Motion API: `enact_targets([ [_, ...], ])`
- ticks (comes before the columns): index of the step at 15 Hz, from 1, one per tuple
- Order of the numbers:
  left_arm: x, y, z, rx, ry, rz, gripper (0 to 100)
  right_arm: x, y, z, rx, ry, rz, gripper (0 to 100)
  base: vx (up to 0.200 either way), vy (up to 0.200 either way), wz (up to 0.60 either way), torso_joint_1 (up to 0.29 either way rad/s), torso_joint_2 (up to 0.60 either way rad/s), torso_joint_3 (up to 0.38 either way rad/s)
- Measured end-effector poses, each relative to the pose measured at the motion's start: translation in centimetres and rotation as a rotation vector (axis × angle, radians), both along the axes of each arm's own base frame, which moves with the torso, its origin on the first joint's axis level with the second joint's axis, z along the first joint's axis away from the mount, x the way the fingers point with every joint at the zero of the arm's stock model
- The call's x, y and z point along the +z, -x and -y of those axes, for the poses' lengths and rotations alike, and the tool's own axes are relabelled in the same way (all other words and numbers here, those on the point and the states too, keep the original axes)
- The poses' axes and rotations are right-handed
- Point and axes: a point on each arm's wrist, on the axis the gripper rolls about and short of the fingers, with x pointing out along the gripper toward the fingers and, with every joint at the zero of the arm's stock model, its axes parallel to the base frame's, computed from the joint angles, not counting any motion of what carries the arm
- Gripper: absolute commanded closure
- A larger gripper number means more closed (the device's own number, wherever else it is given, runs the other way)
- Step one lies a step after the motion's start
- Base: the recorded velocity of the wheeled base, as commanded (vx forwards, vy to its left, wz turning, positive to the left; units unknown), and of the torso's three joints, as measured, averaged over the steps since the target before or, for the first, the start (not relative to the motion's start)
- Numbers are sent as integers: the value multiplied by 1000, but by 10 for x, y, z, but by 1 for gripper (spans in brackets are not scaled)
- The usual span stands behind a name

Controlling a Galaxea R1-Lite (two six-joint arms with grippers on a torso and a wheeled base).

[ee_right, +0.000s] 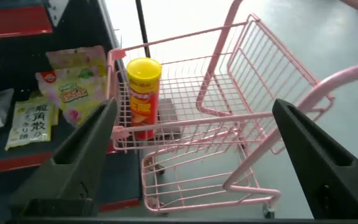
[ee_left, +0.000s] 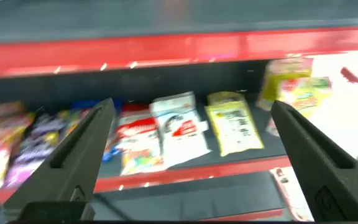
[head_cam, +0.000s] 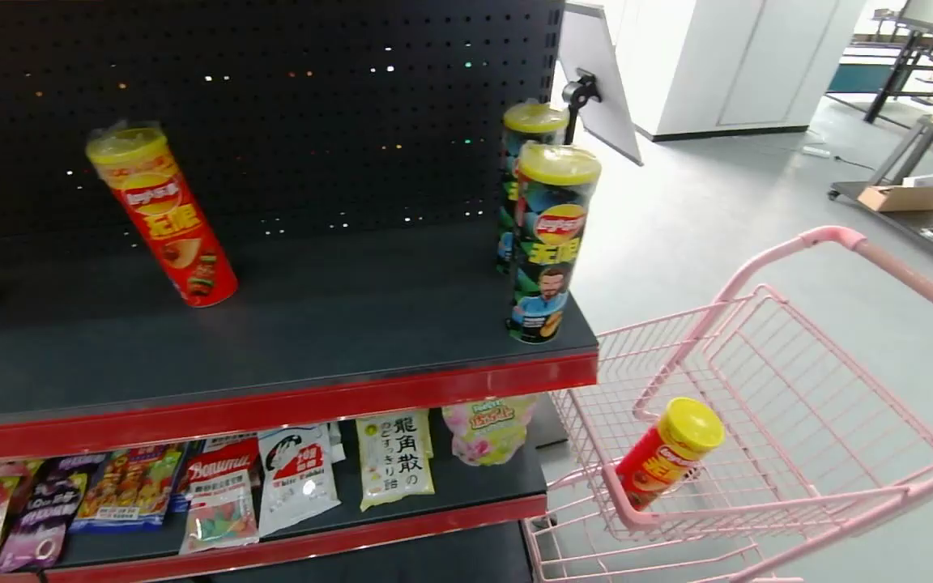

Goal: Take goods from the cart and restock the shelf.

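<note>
The one thing left to restock, a red can point(head_cam: 667, 455) with a yellow lid, leaned inside the pink cart point(head_cam: 831, 237), in the basket corner closest to the shelf point(head_cam: 272, 340). The right gripper point(ee_right: 194, 162) hung over the cart with its fingers spread wide and nothing between them, apart from the can. The left gripper point(ee_left: 191, 162) was also spread and empty. It faced the snack bags point(head_cam: 394, 457) on the lower board, farther from the cart.

The risks, in my judgement:
- The can was a smooth, glossy tube, and it could slip or turn between the hard dark fingers if they took it off-centre.
- It leaned against thin wire bars, so a finger coming down could catch in the wire and push the light cart away on its wheels.
- Two dark cans stood at the shelf end next to the cart, the front one point(head_cam: 551, 251) close to the red front lip and the other point(head_cam: 533, 134) behind it. An arm rising from the cart could knock them down.
- Another red can point(head_cam: 163, 219), far from the cart on the same board, appeared to lean, so a bump to the shelf might tip it.

The shelf board looked like flat, dark, matt metal, with a perforated panel behind it. The bags looked soft and crinkled.
</note>
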Motion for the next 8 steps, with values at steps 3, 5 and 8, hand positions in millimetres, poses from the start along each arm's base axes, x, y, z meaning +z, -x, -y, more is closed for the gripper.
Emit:
enact_targets([
  [3, 0, 0, 0, -2, 0, 0, 0, 0, 0, 0, 0, 0, -1, 0, 0, 0, -400, -3, 2, 2],
  [5, 0, 0, 0, -2, 0, 0, 0, 0, 0, 0, 0, -1, -1, 0, 0, 0, 0, 0, 0, 0],
  [8, 0, 0, 0, -1, 0, 0, 0, 0, 0, 0, -1, 0, 0, 0, 0, 0, 0, 0, 0, 0],
])
